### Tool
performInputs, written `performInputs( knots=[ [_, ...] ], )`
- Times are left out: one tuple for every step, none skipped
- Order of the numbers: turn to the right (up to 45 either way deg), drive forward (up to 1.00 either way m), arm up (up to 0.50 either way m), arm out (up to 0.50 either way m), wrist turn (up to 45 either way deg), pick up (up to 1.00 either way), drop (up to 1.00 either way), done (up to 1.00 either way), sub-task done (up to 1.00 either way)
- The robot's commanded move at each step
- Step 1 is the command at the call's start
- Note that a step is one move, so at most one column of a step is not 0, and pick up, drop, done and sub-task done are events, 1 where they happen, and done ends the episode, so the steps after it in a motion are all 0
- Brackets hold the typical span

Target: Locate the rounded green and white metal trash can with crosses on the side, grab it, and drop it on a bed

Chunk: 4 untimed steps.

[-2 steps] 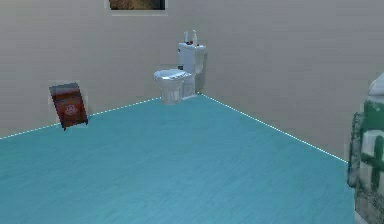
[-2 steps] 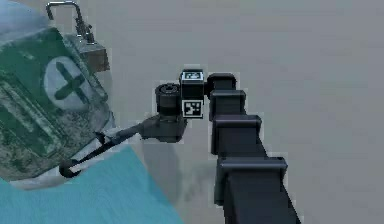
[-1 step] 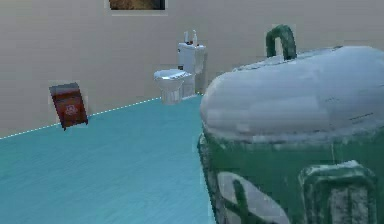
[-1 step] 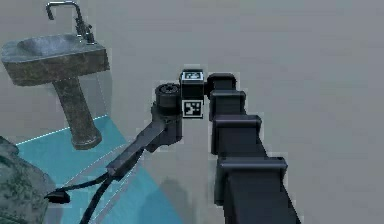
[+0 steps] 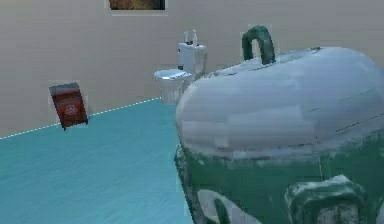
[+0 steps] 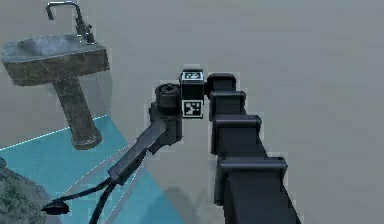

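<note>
A rounded green and white metal trash can (image 5: 285,130) with a grey-white domed lid and a green loop handle stands very near on the forward view's right. In the arm side view the dark arm (image 6: 245,160) rises from the bottom edge, and the gripper (image 6: 78,208) reaches down to the left over the teal floor. A mottled grey-green shape (image 6: 15,195) lies at the bottom left corner, just beside the fingers (image 6: 55,205). I cannot tell whether the gripper holds anything.
A white toilet (image 5: 180,72) stands against the far wall, with a red box (image 5: 68,105) standing on the floor to its left and a framed picture (image 5: 137,5) above. A stone pedestal sink (image 6: 60,65) with a tap stands at the arm side view's upper left.
</note>
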Motion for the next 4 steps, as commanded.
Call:
performInputs(
  knots=[
    [0.0,0.0,0.0,-0.18,0.0,0.0,0.0,0.0,0.0],
    [-45.0,0.0,0.0,0.0,0.0,0.0,0.0,0.0,0.0],
    [-45.0,0.0,0.0,0.0,0.0,0.0,0.0,0.0,0.0],
    [-12.0,0.0,0.0,0.0,0.0,0.0,0.0,0.0,0.0]
  ],
)
